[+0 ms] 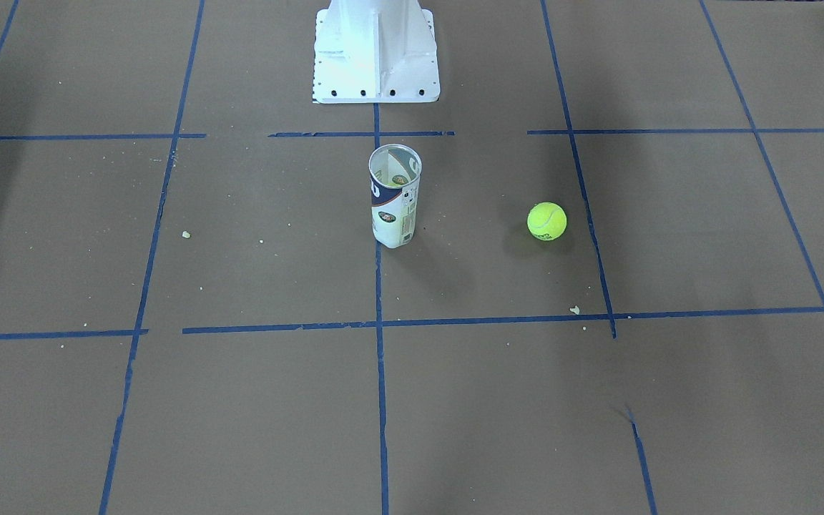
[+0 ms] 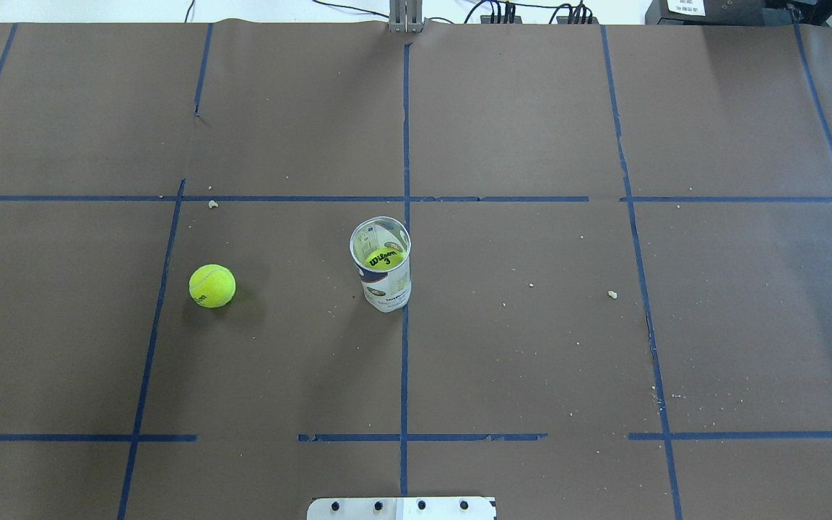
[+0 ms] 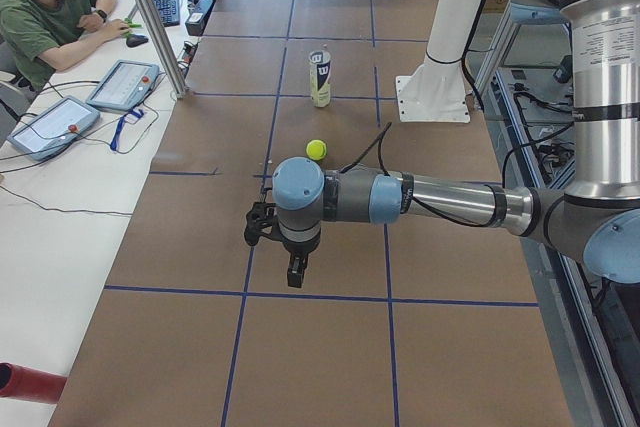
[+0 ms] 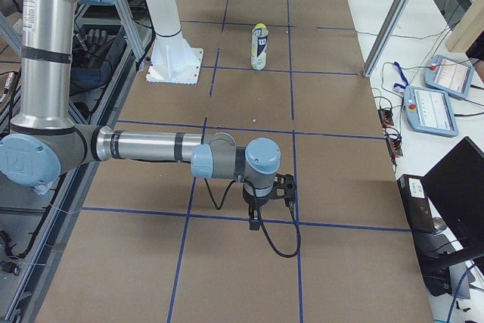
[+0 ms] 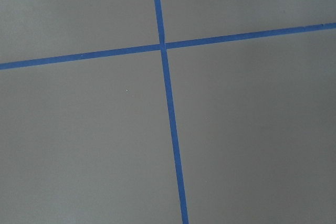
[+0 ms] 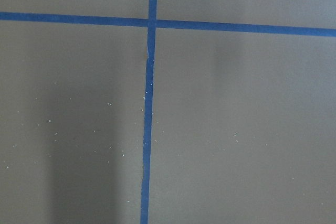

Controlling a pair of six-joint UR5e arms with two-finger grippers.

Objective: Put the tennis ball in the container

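Container (image 2: 386,289) is standing upright at mid-table, long axis vertical, mouth opening straight up. A second ball (image 2: 385,258) with dark lettering is sitting inside it.

Tennis ball (image 2: 211,286) is resting loose on the table (image 2: 531,347), on the robot's-left side of the container, apart from it with bare paper between, about level with its base.

Left gripper (image 3: 257,227) is hanging above the table farther out on that same side. In the left side view the tennis ball is lying between it and the container. Right gripper (image 4: 286,185) is hovering well off on the container's opposite side.

Neither gripper is showing in the overhead or front views. Both wrist cameras are giving only brown paper and blue tape (image 5: 168,103), so I cannot tell how either pair of jaws is standing.

Judging the left arm nearer: the reach is running toward the container, stopping short of it.
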